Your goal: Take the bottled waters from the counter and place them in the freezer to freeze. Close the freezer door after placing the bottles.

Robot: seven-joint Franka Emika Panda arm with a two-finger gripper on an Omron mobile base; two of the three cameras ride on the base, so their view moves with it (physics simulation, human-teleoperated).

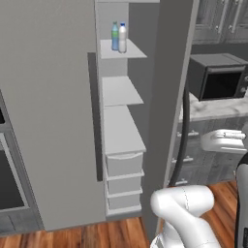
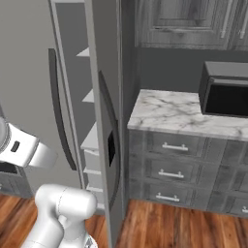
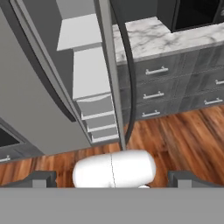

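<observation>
Both bottled waters stand upright on the top shelf [image 1: 131, 50] inside the freezer [image 1: 121, 89]: the blue one with a green cap [image 1: 115, 37] touches the pale one with a blue cap [image 1: 122, 38] beside it. The freezer door [image 2: 102, 121] hangs wide open, edge-on to me, its long dark handle [image 2: 110, 131] and small dark panel [image 2: 111, 147] facing the counter [image 2: 174, 114]. My gripper [image 3: 113, 178] is open and holds nothing. It hangs back from the freezer, above the wooden floor, looking down at the door's edge [image 3: 109, 65] and the lower drawers [image 3: 98, 116].
The wider grey door [image 1: 48, 111] stays shut to the left, its dark handle [image 1: 94, 116] beside the opening. A black microwave [image 1: 218, 77] sits on the counter right of the open door. Dark grey drawers [image 2: 172, 169] with silver handles line the counter front. Wooden floor [image 3: 175, 135] lies below.
</observation>
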